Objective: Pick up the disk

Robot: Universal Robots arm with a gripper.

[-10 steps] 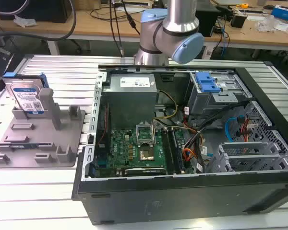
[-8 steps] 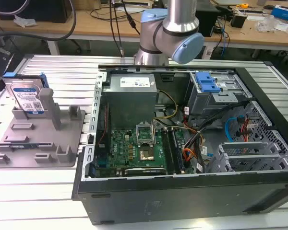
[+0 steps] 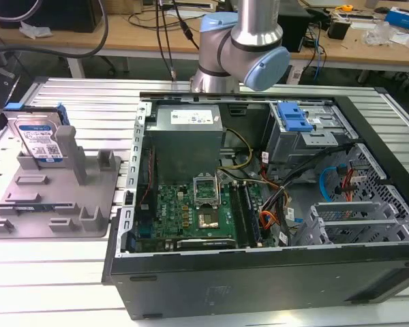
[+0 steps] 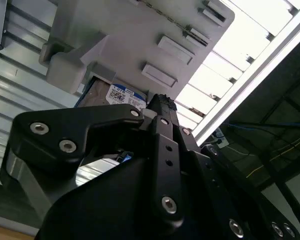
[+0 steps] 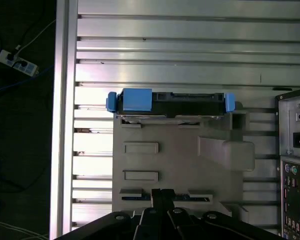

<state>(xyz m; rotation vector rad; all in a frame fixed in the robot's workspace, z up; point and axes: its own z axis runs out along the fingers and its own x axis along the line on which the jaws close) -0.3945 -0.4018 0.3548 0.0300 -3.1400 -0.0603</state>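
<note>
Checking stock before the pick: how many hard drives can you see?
1. The disk stands on edge in the grey fixture tray, at the exterior view's left. Others may be hidden in the computer case's drive cage.

Work table (image 3: pixel 61 286) spans the exterior view; we note its top is ribbed aluminium slats (image 3: pixel 88 92) running side to side. Behind it, along the back, we see wooden benches (image 3: pixel 133 37) on white legs (image 3: pixel 73 67), with black cables (image 3: pixel 165 41) hanging over the front edge. A blue box (image 3: pixel 403 17) sits on the bench at the exterior view's far right. In the first wrist view we record dark floor (image 5: pixel 20 150) beside the table's edge rail (image 5: pixel 65 125), with a white power strip (image 5: pixel 17 62) and loose cords (image 5: pixel 15 231) on it. Light glares off the slats in bright patches in both wrist views.
</note>
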